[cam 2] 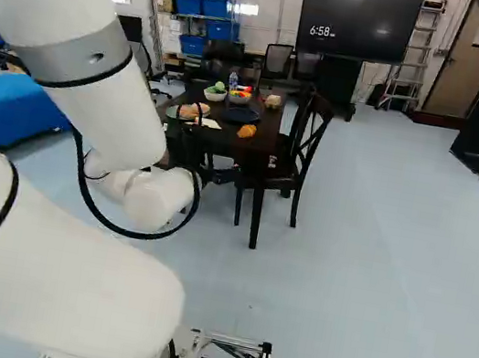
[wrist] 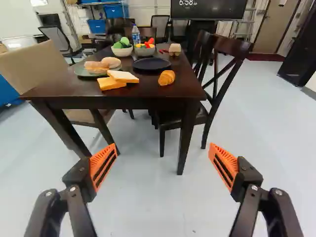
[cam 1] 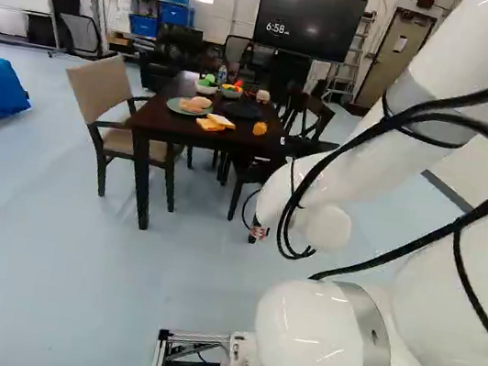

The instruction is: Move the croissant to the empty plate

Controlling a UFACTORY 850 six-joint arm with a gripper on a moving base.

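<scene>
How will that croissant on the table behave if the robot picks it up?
The croissant looks small and puffy, so it is probably light. Its rounded sides could let it rock or roll a little when nudged on the flat table. If real pastry, it may dent under squeezing.

The croissant (wrist: 167, 77) is golden brown and puffy. It lies on the tabletop (wrist: 143, 94), by the near right corner, off the plate. The empty plate (wrist: 151, 64) is round and dark. It sits flat, a bit farther and left, near the croissant.
</scene>
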